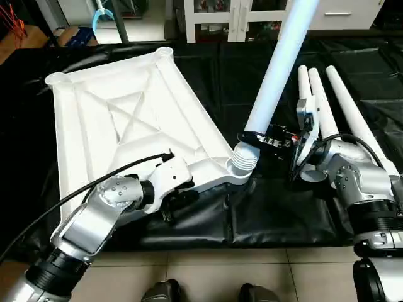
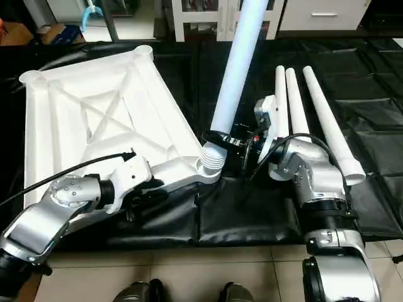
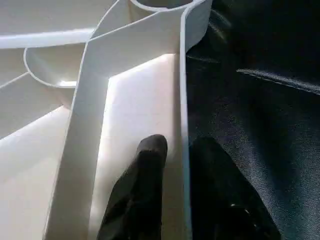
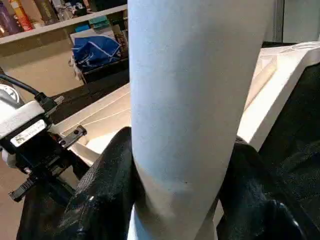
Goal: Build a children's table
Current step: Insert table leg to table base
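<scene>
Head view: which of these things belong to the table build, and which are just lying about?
Job:
tabletop, ribbed side up
leg in right gripper, at near corner socket
three spare legs on black mat
left gripper astride tabletop rim

Lying about:
white cabinet
blue bag

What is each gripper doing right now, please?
Left gripper: fingers either side of the tabletop rim; whether they clamp it cannot be told.
Right gripper: closed on the upright leg at the near corner socket.

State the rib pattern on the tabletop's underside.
White ribs crossing in an X on the tabletop; clearest in the left eye view.
</scene>
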### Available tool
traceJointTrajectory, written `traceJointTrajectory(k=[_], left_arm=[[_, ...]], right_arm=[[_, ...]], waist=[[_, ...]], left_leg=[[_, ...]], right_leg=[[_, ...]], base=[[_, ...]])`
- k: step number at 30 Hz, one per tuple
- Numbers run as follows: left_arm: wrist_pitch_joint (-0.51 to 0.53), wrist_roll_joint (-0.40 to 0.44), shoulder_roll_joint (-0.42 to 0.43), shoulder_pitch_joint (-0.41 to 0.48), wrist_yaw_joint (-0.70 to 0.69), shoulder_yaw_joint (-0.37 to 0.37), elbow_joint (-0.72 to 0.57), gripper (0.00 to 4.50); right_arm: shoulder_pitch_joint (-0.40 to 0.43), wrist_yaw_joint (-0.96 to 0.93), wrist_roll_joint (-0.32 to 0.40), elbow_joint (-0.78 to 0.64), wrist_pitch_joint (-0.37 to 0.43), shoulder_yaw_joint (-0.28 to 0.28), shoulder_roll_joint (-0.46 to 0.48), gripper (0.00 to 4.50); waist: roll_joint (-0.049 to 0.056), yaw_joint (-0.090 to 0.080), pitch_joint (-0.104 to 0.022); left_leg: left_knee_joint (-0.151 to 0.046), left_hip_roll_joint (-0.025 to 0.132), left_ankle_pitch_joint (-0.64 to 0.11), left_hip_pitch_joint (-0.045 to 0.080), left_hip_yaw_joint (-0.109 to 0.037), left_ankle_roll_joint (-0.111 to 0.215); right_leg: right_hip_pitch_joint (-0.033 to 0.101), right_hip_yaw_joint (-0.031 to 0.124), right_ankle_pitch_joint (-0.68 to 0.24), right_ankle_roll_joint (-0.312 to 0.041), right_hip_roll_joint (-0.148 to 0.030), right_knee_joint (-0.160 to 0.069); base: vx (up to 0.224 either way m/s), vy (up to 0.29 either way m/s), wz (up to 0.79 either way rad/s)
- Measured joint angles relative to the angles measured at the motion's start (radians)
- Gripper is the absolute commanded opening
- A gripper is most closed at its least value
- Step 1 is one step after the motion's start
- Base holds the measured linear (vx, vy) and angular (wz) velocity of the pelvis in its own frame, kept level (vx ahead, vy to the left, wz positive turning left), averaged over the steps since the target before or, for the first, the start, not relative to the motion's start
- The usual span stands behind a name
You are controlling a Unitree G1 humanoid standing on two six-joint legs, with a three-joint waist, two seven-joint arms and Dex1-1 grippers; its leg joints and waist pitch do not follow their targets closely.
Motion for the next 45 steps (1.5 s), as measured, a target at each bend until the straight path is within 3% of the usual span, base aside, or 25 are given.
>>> traceJointTrajectory(k=[8,16,21,38,45], left_arm=[[-0.006,0.014,-0.016,-0.002,0.010,0.000,0.010,1.12],[-0.008,0.004,-0.032,0.000,0.004,0.008,0.021,0.31],[-0.005,-0.010,-0.029,0.002,-0.013,0.011,0.021,0.00],[0.003,-0.018,-0.022,0.012,-0.037,0.011,0.018,0.00],[0.015,-0.018,-0.022,0.017,-0.037,0.011,0.018,0.00]], right_arm=[[0.014,-0.006,0.002,-0.019,0.019,0.002,-0.003,1.86],[0.014,-0.006,0.002,-0.018,0.026,0.007,0.003,1.86],[0.014,0.006,-0.010,-0.004,0.013,0.041,0.006,1.86],[-0.063,-0.002,-0.040,0.174,-0.059,0.050,0.034,1.86],[-0.055,-0.004,-0.047,0.194,-0.110,0.064,0.042,1.86]], waist=[[0.000,0.000,0.000],[0.000,0.000,0.000],[0.000,0.000,-0.001],[0.000,-0.005,-0.003],[-0.007,-0.007,-0.008]], left_leg=[[0.002,0.000,0.000,0.001,0.000,0.000],[0.004,0.000,0.000,0.001,0.000,0.000],[0.005,0.000,0.000,0.001,0.000,0.000],[0.008,0.000,0.001,0.002,0.000,0.002],[0.010,0.001,0.000,0.004,-0.001,0.001]], right_leg=[[0.002,0.000,0.000,0.000,0.000,0.001],[0.003,0.000,0.002,-0.003,0.000,0.001],[0.003,0.001,0.002,-0.004,0.000,0.001],[0.004,0.000,0.003,-0.005,0.000,0.003],[0.005,0.001,0.003,-0.005,0.000,0.006]], base=[[0.000,0.000,0.00],[0.000,0.000,0.00],[0.000,0.000,0.00],[0.000,0.000,0.00],[0.000,0.000,0.00]])
